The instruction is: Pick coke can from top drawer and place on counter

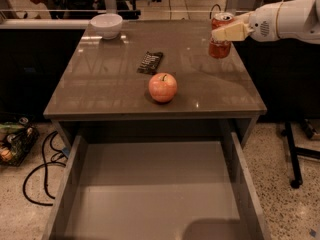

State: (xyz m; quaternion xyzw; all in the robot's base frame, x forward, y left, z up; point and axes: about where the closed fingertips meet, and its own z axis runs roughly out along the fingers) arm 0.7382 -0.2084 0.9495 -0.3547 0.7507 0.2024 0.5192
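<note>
Over the counter (110,84), the hand (228,32) holds the coke can (219,49) upright.

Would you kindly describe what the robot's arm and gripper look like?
The gripper, at upper right above the counter's far right side, has pale cream, wedge-shaped jaws. The arm behind it is a smooth, rounded white casing with a small dotted grille near the wrist.

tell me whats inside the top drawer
The top drawer shows only bare bottom; its rear, under the counter, is hidden. The gripper holds the coke can over the counter.
</note>
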